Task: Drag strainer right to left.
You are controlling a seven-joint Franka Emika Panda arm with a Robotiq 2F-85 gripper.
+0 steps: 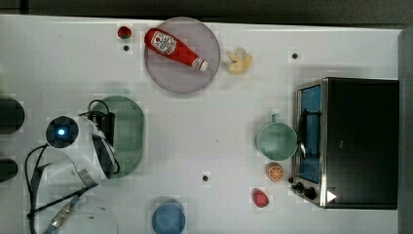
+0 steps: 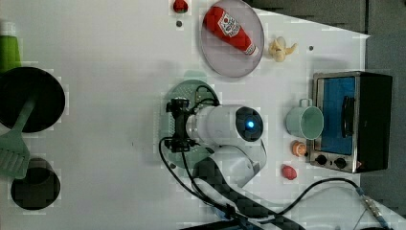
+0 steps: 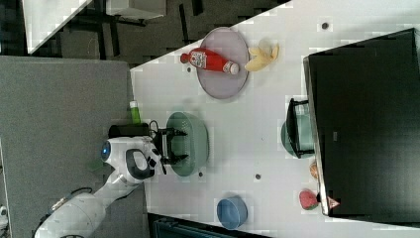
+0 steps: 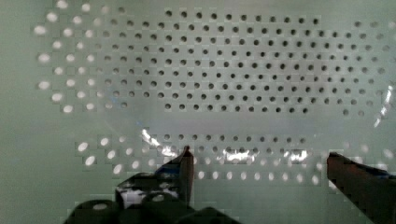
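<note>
The strainer [image 1: 130,127], a pale mint-green oblong colander, lies on the white table at the top view's left. My gripper [image 3: 179,145] reaches down into the strainer, midway along the long side nearest the arm, open, with nothing between its fingers. From the wrist, the strainer's perforated inside [image 4: 233,70] is close below, and the two dark fingertips [image 4: 187,161] stand wide apart just above it, the gripper [image 4: 259,161] holding nothing. In the left view, the arm covers much of the strainer [image 2: 189,91], and the gripper [image 2: 175,123] points toward the left view's left.
A grey-lilac plate [image 1: 180,78] with a ketchup bottle [image 1: 175,48] sits at the back, a banana [image 1: 238,62] beside it. At the top view's right stand a toaster oven [image 1: 358,141], a mint mug [image 1: 276,141], an orange [image 1: 275,171] and a strawberry [image 1: 260,197]. A blue bowl [image 1: 168,218] is near the front edge.
</note>
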